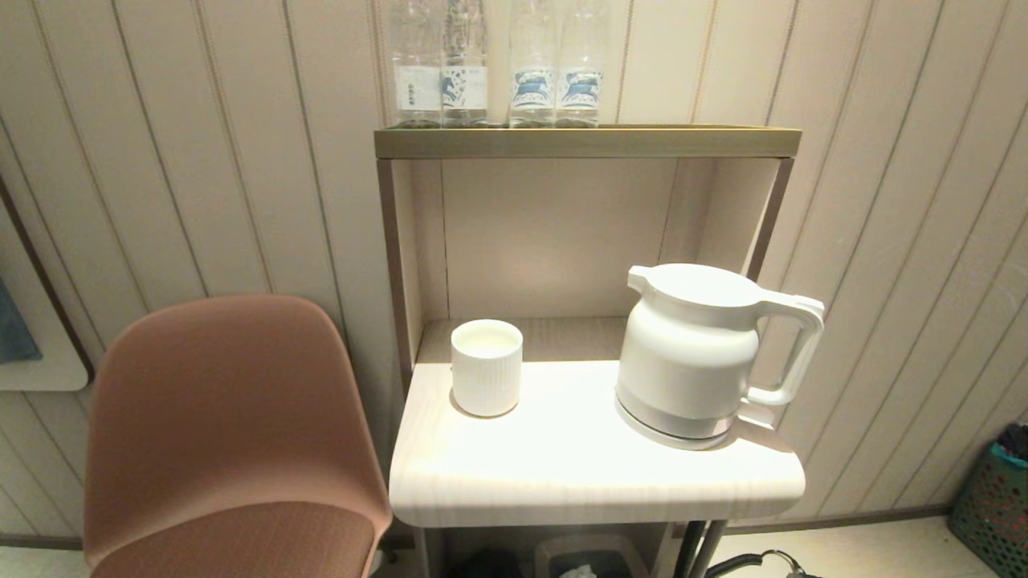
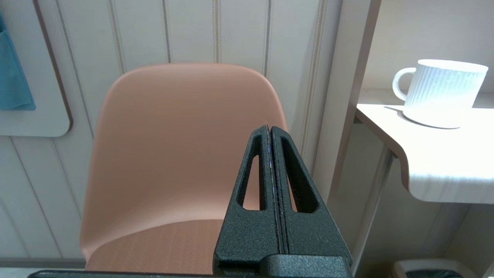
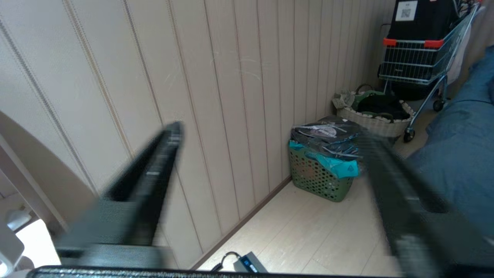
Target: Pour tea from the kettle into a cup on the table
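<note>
The white kettle (image 1: 691,353) stands on its round base at the right of the pale wood table (image 1: 578,474), spout to the left, loop handle to the right. Left of it stands the ribbed white cup (image 1: 487,368). Neither gripper shows in the head view. My left gripper (image 2: 269,127) is shut on nothing, low beside the table and facing the chair; from there the cup (image 2: 444,92) shows a small handle on the table edge (image 2: 444,170). My right gripper (image 3: 270,133) is open, its fingers blurred and wide apart, facing the wall and floor right of the table.
A pinkish-brown chair (image 1: 225,417) stands close against the table's left. Several clear bottles (image 1: 498,64) line the brass shelf top (image 1: 586,142). A bin (image 1: 586,558) sits under the table. On the floor to the right are a green basket (image 3: 322,173) and a power adapter (image 3: 247,264).
</note>
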